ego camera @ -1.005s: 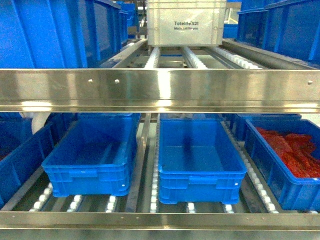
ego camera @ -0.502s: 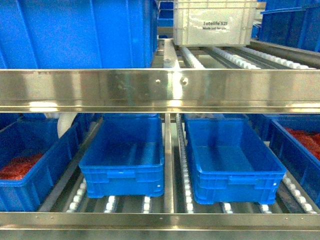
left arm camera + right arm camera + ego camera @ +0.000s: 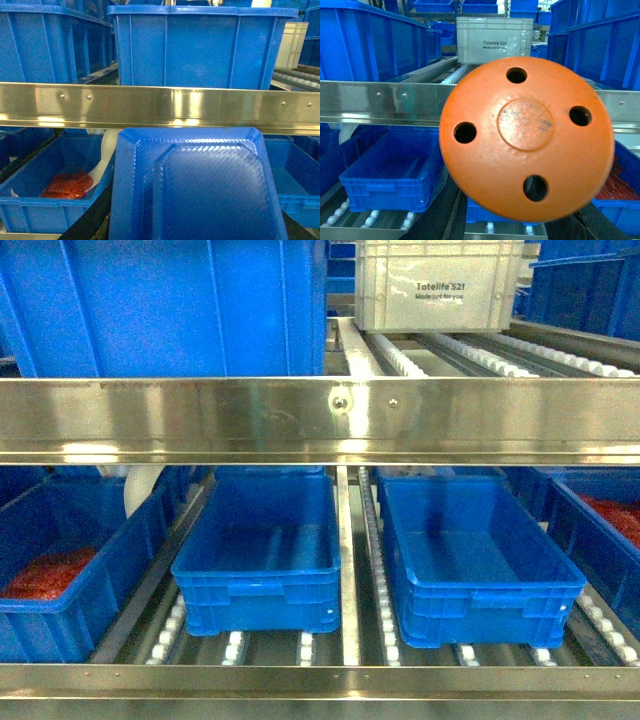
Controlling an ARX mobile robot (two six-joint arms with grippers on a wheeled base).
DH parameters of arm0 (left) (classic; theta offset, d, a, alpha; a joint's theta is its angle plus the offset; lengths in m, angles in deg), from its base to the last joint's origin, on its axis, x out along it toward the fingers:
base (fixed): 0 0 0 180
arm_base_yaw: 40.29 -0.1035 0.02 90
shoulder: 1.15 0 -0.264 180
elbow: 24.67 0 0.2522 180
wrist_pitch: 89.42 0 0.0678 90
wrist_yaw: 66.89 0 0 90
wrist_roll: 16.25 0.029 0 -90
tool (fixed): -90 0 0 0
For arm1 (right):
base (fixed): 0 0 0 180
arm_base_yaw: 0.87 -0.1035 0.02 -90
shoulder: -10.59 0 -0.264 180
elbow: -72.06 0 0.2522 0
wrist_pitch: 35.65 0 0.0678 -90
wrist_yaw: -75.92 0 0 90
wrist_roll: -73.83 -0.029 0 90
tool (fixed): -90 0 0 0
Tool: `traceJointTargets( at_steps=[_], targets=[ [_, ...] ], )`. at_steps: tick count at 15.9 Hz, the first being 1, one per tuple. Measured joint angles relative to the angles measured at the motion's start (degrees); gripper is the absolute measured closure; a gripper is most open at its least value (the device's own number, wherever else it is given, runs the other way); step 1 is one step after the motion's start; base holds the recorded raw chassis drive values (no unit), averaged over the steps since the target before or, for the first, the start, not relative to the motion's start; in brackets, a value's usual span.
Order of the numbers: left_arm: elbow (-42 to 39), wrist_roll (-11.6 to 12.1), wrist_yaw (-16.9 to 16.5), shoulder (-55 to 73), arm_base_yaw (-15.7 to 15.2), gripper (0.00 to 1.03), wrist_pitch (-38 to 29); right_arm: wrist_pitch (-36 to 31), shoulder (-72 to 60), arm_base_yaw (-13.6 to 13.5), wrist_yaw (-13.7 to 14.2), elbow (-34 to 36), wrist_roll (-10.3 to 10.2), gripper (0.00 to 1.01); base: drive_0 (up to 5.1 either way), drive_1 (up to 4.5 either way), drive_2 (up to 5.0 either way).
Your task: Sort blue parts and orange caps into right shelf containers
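Parts held up before the roller shelf

The blue part (image 3: 197, 187) filled the left wrist view and the orange cap (image 3: 527, 137) the right, each close to its camera; the fingers gripping them were hidden, but each gripper was stopped partly open, holding its part. Beyond both, a steel rail (image 3: 320, 420) crossed above two open blue bins (image 3: 265, 550) (image 3: 465, 555), a roller track between them.
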Motion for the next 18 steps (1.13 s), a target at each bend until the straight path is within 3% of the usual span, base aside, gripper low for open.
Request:
traceJointTargets(
  at_steps=[18],
  targets=[
    [0.0, 0.0, 0.0, 0.0, 0.0, 0.6, 0.0, 0.0, 0.0, 0.0, 0.2, 0.0, -0.4, 0.63, 0.0, 0.0, 0.0]
  ],
)
